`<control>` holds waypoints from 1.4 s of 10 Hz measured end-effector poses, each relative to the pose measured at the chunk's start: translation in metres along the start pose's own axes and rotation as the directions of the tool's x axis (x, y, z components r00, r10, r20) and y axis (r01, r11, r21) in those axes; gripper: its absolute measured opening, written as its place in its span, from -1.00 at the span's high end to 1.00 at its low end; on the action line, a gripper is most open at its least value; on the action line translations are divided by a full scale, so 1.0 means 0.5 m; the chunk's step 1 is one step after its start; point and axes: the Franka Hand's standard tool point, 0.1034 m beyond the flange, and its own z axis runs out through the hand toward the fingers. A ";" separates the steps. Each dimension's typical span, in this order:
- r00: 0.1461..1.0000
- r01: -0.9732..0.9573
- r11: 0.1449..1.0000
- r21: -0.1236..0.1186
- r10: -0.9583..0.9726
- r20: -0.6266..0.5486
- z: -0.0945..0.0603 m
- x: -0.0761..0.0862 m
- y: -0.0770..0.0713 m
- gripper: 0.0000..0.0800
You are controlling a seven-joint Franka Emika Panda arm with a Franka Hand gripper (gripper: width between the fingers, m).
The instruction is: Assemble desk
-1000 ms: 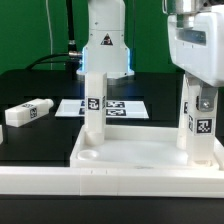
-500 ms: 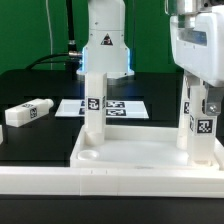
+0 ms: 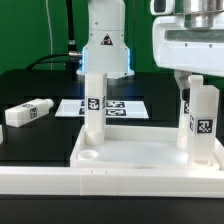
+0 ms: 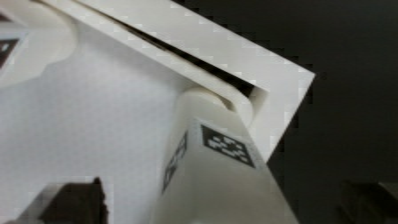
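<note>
Exterior view: tabletop (image 3: 130,172) carries near leg (image 3: 203,125) upright in its corner on the exterior view's right and back leg (image 3: 93,110) upright in a far corner. Gripper (image 3: 194,80) sits at the near leg's top, jaws wide, gripping nothing. Loose leg (image 3: 28,112) lies on the black table (image 3: 30,145), apart from the tabletop.

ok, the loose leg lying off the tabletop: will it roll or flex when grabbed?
It probably won't roll: the leg looks square-sided and lies flat on the table. It is likely stiff, since it looks like moulded plastic. The smooth white faces may be slightly slippery.
</note>
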 end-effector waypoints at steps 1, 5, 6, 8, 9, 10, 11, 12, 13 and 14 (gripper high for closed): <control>0.996 0.086 0.996 -0.002 -0.086 -0.003 -0.001 0.001 0.000 -0.62; 0.941 0.337 0.941 -0.014 -0.337 -0.010 0.000 0.002 0.002 -0.62; 0.877 0.480 0.876 -0.038 -0.481 -0.020 0.001 0.002 0.003 -0.62; 0.747 0.663 0.747 -0.048 -0.665 -0.018 -0.001 0.004 0.002 -0.62; 0.676 0.736 0.675 -0.055 -0.737 -0.015 -0.002 0.005 0.002 -0.62; 0.657 0.752 0.656 -0.057 -0.754 -0.014 -0.002 0.004 0.001 -0.62; 0.638 0.768 0.638 -0.057 -0.770 -0.012 -0.002 0.004 0.001 -0.59; 0.633 0.773 0.632 -0.057 -0.774 -0.012 -0.001 0.004 0.002 -0.59; 0.634 0.772 0.634 -0.058 -0.773 -0.012 -0.001 0.005 0.002 -0.18; 0.634 0.771 0.634 -0.058 -0.773 -0.012 -0.001 0.005 0.002 0.29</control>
